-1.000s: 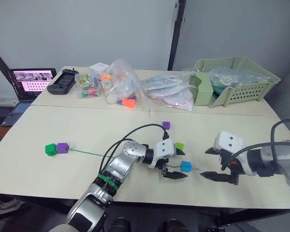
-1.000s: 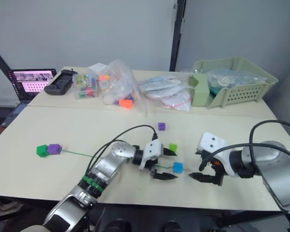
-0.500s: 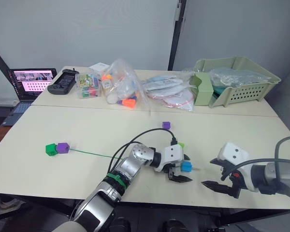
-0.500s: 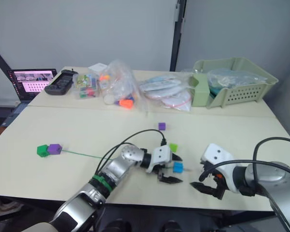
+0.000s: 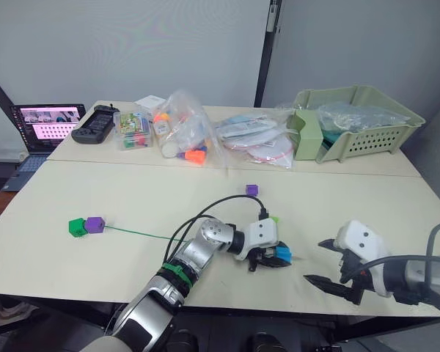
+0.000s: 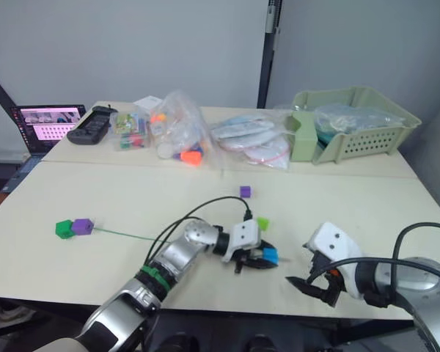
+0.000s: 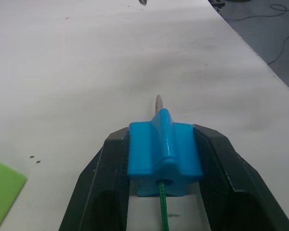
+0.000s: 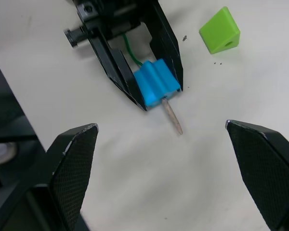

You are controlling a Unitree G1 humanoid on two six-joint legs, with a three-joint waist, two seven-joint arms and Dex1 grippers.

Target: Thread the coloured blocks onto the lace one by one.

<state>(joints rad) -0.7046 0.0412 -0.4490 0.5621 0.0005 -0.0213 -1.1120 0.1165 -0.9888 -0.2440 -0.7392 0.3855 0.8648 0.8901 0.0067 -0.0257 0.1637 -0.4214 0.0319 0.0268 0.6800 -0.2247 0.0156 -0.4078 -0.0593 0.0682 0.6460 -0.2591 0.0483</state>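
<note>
Between left gripper [image 7: 164, 163] fingers: blue block [image 7: 164, 156] clamped (lace [image 7: 162, 209] mostly hidden) | right gripper [image 8: 166, 154] released

the blue block [image 7: 164, 157] between the left gripper's [image 7: 165, 166] fingers is glossy moulded plastic, smooth and catching light. the fingers [image 7: 105, 185] gripping it are matt black plastic. the right gripper's [image 8: 168, 168] pads [image 8: 78, 161] have a fine woven texture. the lace [image 7: 163, 208] looks like twisted green cord, its tip [image 8: 173, 118] pale and dull. the table [image 7: 86, 72] is smooth, matt cream.

Lace [image 7: 162, 208] inside blue block [image 7: 164, 150]
</note>
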